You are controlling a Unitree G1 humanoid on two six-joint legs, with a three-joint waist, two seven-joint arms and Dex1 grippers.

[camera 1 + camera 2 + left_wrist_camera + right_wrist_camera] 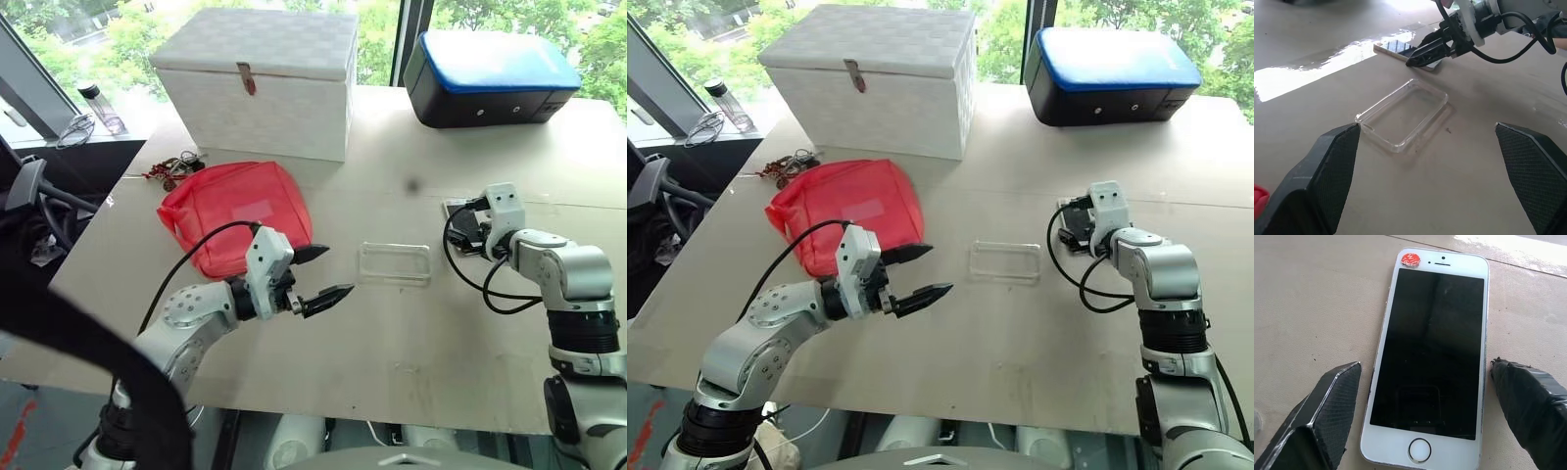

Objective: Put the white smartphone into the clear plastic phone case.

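Note:
The white smartphone (1432, 357) lies screen up on the table, right of centre, with a red sticker at its top end. My right gripper (1425, 363) is open and straddles the phone's lower half, one fingertip beside each long edge, and nothing is gripped. The clear plastic phone case (394, 262) lies flat and empty in the middle of the table, left of the phone. My left gripper (333, 274) hovers open just left of the case, pointing at it, with nothing between its fingers. The left wrist view shows the case (1403, 115), with the phone (1398, 48) and the right gripper (1425, 51) beyond it.
A red pouch (235, 215) lies behind my left gripper. A white lidded box (260, 83) stands at the back, with a blue-topped black case (490, 78) at the back right. Small trinkets (171, 171) lie near the left edge. Bare tabletop (411, 343) lies in front of the case.

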